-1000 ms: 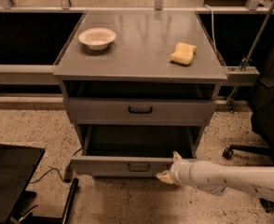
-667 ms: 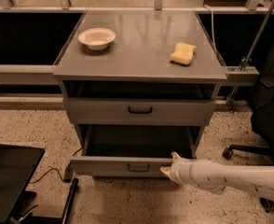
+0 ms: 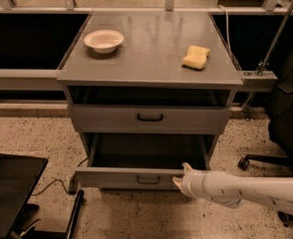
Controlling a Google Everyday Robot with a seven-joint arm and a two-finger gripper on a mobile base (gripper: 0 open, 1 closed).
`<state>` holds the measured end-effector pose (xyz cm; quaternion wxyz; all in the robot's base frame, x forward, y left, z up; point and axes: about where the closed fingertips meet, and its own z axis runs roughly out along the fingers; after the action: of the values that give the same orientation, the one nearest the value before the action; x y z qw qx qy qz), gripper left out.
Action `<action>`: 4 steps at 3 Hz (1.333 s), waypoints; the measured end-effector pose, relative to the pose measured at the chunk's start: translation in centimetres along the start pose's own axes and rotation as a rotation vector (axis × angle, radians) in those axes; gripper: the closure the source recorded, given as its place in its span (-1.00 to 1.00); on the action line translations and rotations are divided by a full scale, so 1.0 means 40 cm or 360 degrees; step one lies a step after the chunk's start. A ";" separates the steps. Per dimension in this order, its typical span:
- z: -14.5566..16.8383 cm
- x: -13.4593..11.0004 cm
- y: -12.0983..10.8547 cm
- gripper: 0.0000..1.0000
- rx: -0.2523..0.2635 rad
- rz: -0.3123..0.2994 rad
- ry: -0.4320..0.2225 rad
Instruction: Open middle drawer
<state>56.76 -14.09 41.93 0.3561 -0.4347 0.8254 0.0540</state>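
Note:
The middle drawer (image 3: 111,177) is the lower of the two grey fronts in view. It is pulled out toward me, with a dark open cavity behind it and a small black loop handle (image 3: 148,179) at its centre. My gripper (image 3: 181,175), on a white arm coming in from the lower right, sits at the drawer front just right of the handle. Its two fingertips are closed on the drawer front. The drawer above (image 3: 149,117) is closed.
A white bowl (image 3: 103,40) and a yellow sponge (image 3: 196,57) lie on the cabinet top (image 3: 151,68). A black flat object (image 3: 9,193) lies on the floor at lower left with a cable (image 3: 49,185). An office chair base (image 3: 258,161) stands at right.
My gripper has closed at the same place on the drawer front. The drawer has stayed pulled out.

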 end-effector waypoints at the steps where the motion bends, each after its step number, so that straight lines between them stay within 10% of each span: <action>1: -0.011 -0.011 -0.005 1.00 0.0000 0.0000 0.0000; 4: -0.032 -0.012 0.003 1.00 0.0011 -0.0001 0.0003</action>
<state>56.15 -14.21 43.16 0.3568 -0.4338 0.8258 0.0507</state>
